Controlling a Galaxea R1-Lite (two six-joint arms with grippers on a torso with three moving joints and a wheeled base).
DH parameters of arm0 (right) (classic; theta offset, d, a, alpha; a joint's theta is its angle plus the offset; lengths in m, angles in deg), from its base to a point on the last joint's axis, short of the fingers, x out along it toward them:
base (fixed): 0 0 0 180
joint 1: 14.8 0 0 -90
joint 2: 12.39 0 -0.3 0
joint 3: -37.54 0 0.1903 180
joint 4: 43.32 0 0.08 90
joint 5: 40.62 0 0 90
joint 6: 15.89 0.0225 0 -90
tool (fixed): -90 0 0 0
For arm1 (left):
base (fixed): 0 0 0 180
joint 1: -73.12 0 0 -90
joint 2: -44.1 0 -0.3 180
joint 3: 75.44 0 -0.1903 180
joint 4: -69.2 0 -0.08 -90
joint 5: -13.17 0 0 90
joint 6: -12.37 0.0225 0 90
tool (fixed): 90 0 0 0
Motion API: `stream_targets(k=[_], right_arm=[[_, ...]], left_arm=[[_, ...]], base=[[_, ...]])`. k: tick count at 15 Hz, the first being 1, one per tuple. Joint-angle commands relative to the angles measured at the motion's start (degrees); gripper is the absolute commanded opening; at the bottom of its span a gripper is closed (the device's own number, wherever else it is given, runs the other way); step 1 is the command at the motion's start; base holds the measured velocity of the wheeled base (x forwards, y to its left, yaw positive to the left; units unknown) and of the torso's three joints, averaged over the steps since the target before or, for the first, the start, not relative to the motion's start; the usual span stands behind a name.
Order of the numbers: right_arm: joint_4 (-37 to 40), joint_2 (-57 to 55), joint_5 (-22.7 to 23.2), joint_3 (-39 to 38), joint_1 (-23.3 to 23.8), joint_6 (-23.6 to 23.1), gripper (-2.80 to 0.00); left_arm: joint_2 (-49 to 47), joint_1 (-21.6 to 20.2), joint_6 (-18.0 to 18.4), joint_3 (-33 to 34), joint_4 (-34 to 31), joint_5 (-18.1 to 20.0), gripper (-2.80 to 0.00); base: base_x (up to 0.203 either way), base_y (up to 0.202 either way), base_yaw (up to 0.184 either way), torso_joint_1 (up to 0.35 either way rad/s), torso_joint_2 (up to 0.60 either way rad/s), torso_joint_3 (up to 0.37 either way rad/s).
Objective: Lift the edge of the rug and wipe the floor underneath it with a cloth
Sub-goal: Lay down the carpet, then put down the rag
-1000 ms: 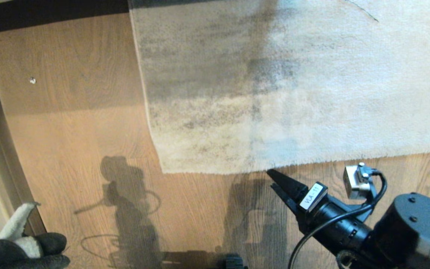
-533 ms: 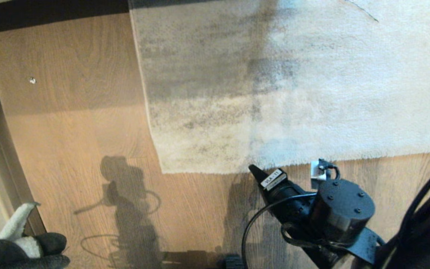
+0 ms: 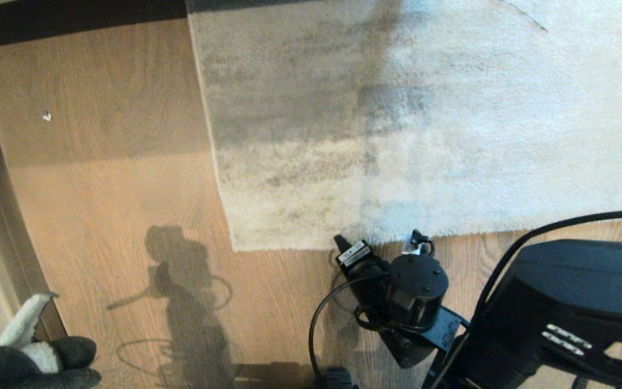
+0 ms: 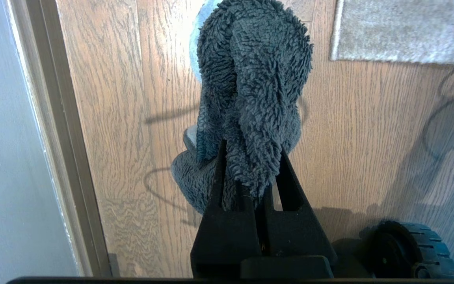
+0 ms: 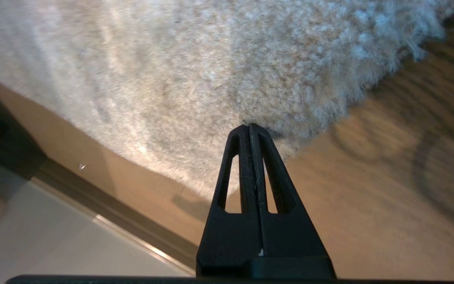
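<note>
- Right gripper (image 3: 339,240) has slid left along the rug's near edge since the earlier frame, its fingers now pressed together; arm body now fills the lower right of the head view.
- One rug (image 3: 397,119): grey short pile, darker mottled patches, lying flat on the floor (image 3: 100,178), near edge and left corner visible.
- Right gripper tips (image 5: 250,127) sit at the rug (image 5: 172,71) fringe; cannot tell if pile is pinched.
- One cloth (image 4: 254,90): dark grey, fuzzy, with a white part, pinched in the left gripper (image 4: 250,165) at the lower left, above bare floor.
- One small white speck (image 3: 47,115) on the planks left of the rug.
</note>
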Motion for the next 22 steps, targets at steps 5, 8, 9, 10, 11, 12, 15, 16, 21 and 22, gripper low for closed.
stream_targets(k=[5,8,9,10,11,12,15,16,21,22], right_arm=[[-2.39,-3.22,-0.20,1.80,1.92,-1.04,-2.80],[-2.43,2.42,0.01,-0.60,1.91,-3.96,-2.80],[-2.42,5.72,0.57,-1.81,1.83,-5.26,-2.80],[-2.32,9.65,2.12,-3.46,1.60,-6.95,-2.80],[-2.18,14.22,4.40,-5.84,1.36,-8.86,-2.80],[-1.82,18.84,6.86,-8.62,1.20,-10.73,-2.80],[5.37,34.89,13.35,-17.56,1.37,-18.88,-2.80],[9.94,40.43,14.47,-20.36,2.45,-22.88,-2.80],[29.82,65.12,18.87,-33.13,27.89,-41.87,-2.80],[32.59,71.19,21.45,-35.85,32.88,-45.19,-2.80]], left_arm=[[0.02,0.00,-0.07,0.01,0.04,-0.03,-2.80],[0.02,0.00,-0.07,0.01,0.04,-0.03,-2.80],[0.02,0.00,-0.07,0.01,0.04,-0.03,-2.80],[0.02,0.00,-0.07,0.01,0.04,-0.03,-2.80],[0.02,0.00,-0.07,0.01,0.04,-0.03,-2.80],[0.02,0.00,-0.07,0.01,0.04,-0.03,-2.80],[0.02,0.00,-0.07,0.01,0.04,-0.03,-2.80],[0.02,0.00,-0.07,0.01,0.04,-0.03,-2.80],[0.02,0.00,-0.07,0.01,0.04,-0.03,-2.80],[0.02,0.00,-0.07,0.01,0.04,-0.03,-2.80]], base=[[0.000,0.000,0.000,0.000,0.00,0.000],[0.000,0.000,0.000,0.000,0.00,0.000],[0.000,0.000,0.000,0.000,0.00,0.000],[0.000,0.000,0.000,0.000,0.00,0.000],[0.000,0.000,0.000,0.000,0.00,0.000],[0.000,0.000,0.000,0.000,0.00,0.000],[0.000,0.000,0.000,0.000,0.00,0.000],[0.000,0.000,0.000,0.000,0.00,0.000],[0.000,0.000,0.000,0.000,0.00,0.000],[0.000,0.000,0.000,0.000,0.00,0.000]])
